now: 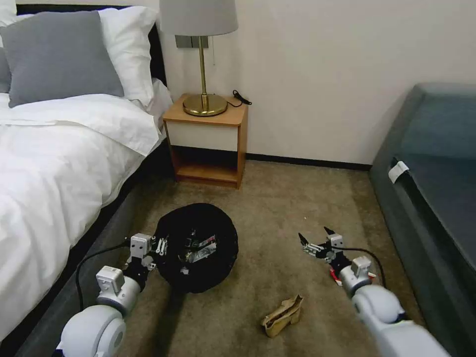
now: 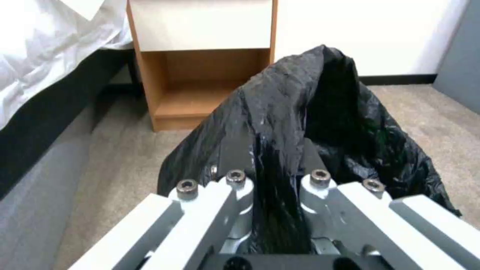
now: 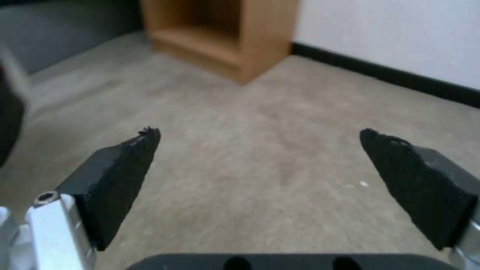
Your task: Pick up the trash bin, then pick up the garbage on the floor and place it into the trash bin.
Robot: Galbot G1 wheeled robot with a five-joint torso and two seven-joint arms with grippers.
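1. Head view: the trash bin (image 1: 198, 248), lined with a crinkled black bag, sat on the carpet floor (image 1: 277, 208) in front of the wooden nightstand (image 1: 208, 144) and beside the bed (image 1: 59, 163). Inside the bin lay several litter pieces, among them a silver-and-red wrapper (image 1: 203, 252); the rest were too dark to name.
2. Head view: the left gripper (image 1: 157, 252) was at the bin's rim on the bed side, touching the bag. The right gripper (image 1: 316, 238) hovered above the carpet well to the other side of the bin, its two black fingertips spread apart and holding nothing.
3. Head view: a crumpled tan paper carton (image 1: 282, 316) lay on the carpet, nearer the robot than the bin. A red-and-white packet (image 1: 335, 274) showed partly under the right wrist. A brass lamp (image 1: 202, 64) stood on the nightstand.
4. Left wrist view: the left gripper (image 2: 272, 176) was clamped on a fold of the black bag of the trash bin (image 2: 320, 123), the plastic pinched between its fingers, with the nightstand (image 2: 200, 67) beyond the bin.
5. Right wrist view: the right gripper (image 3: 260, 157) stood wide open over bare carpet (image 3: 260, 112), its black pads (image 3: 120, 165) far apart, with the nightstand (image 3: 225, 33) farther off.
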